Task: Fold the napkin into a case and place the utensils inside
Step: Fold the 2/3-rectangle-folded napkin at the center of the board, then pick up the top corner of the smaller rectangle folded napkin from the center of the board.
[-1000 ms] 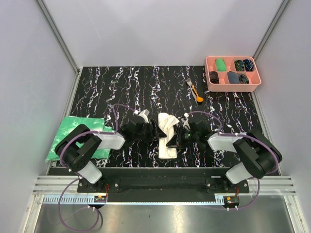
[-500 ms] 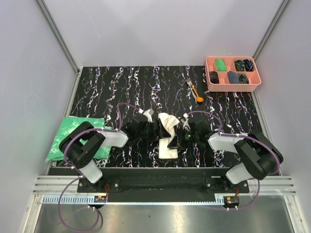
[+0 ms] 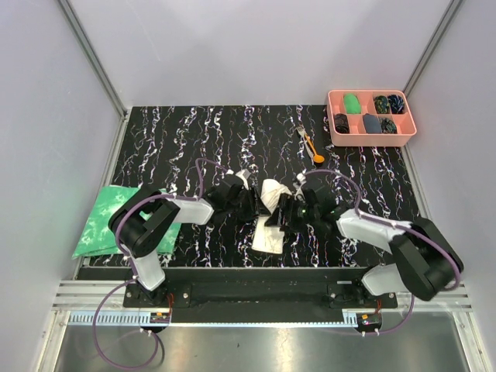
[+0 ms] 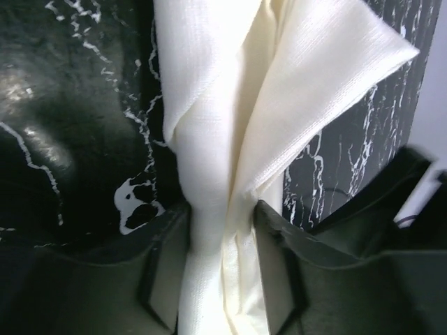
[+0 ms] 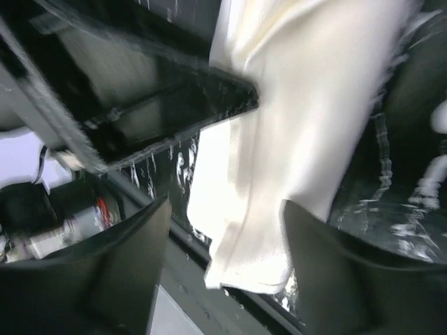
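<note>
Napkin [image 3: 269,219]: cream cloth, centre-front of the table between the two arms. Far end is bunched and lifted, near end down on the table.
L gripper [image 4: 222,276]: clamped on the napkin. Cloth is squeezed into a twisted rope between its fingers [image 4: 279,272] and fans out wide beyond them.
R gripper [image 5: 223,276]: jaws wide, gripping nothing. A napkin edge hangs in the gap, closer to one finger than the other.
Utensils [image 3: 310,144]: fork & orange spoon lying together on the table, well beyond the napkin, near the tray.
Tray [image 3: 370,140]: pink, far right corner, dark & green bits in its compartments.
Green cloth [image 3: 105,221]: left edge of the table, partly hidden by the L arm.
Table [image 3: 170,147]: black w/ white veining.
</note>
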You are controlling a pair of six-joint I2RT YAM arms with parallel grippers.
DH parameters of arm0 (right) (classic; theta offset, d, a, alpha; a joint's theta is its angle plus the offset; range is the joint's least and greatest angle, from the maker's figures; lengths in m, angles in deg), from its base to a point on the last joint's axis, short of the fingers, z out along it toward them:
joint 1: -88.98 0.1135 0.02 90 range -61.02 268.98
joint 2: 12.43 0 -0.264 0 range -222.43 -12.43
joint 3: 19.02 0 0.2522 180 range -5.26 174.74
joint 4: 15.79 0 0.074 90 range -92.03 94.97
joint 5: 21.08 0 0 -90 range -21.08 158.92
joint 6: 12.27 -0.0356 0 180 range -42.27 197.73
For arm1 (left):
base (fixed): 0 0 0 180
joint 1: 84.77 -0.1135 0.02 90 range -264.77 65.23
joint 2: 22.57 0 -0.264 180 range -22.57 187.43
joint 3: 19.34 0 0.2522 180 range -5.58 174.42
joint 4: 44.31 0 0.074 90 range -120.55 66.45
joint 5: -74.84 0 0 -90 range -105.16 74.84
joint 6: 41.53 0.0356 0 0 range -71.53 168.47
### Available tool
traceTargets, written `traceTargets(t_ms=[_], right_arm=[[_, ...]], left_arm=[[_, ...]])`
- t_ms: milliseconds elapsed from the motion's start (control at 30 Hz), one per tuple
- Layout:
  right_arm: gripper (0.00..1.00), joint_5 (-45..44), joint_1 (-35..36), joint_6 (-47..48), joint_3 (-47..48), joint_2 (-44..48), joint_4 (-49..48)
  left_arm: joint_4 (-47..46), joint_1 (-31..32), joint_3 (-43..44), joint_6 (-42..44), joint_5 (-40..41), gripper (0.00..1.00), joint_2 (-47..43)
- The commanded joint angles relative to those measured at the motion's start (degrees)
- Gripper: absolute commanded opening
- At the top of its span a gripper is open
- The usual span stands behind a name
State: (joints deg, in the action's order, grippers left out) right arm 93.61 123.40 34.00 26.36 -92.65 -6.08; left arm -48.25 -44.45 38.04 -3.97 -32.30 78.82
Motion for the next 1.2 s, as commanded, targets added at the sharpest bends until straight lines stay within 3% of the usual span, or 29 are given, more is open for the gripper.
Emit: traceTargets(t_ms=[0, 100, 267, 567, 833, 900, 1167], right_arm=[[0.85, -12.63, -3.29, 1.63, 3.89, 7.36, 9.59], [0.95, -16.34, -7.34, 0.66, 5.73, 8.33, 12.05], [0.95, -18.1, -8.75, 2.15, 10.12, 2.38, 11.27], [0.82, -14.41, -8.75, 5.58, 11.36, -6.17, -3.66], [0.64, -10.63, -8.75, 6.37, 14.7, -11.09, -7.1], [0.56, -9.4, -8.75, 6.37, 15.31, -11.44, -7.37], [0.42, -6.85, -8.75, 3.04, 18.74, -14.6, -7.03]], left_arm=[[3.72, -0.5, -2.04, 2.08, 2.73, 0.42, -0.04], [4.33, -0.5, -1.61, 2.52, 2.47, 0.39, -0.66], [3.9, -0.5, -1.87, 2.44, 1.59, 0.36, -1.54], [2.93, -0.5, -2.31, 1.82, 0.45, 0.33, -2.07], [2.31, -0.41, -2.31, 1.12, -0.08, 0.31, -2.42], [2.22, -0.33, -2.22, 1.03, -0.34, 0.31, -2.42], [1.52, -0.15, -2.05, 0.59, -0.69, 0.29, -1.81]])
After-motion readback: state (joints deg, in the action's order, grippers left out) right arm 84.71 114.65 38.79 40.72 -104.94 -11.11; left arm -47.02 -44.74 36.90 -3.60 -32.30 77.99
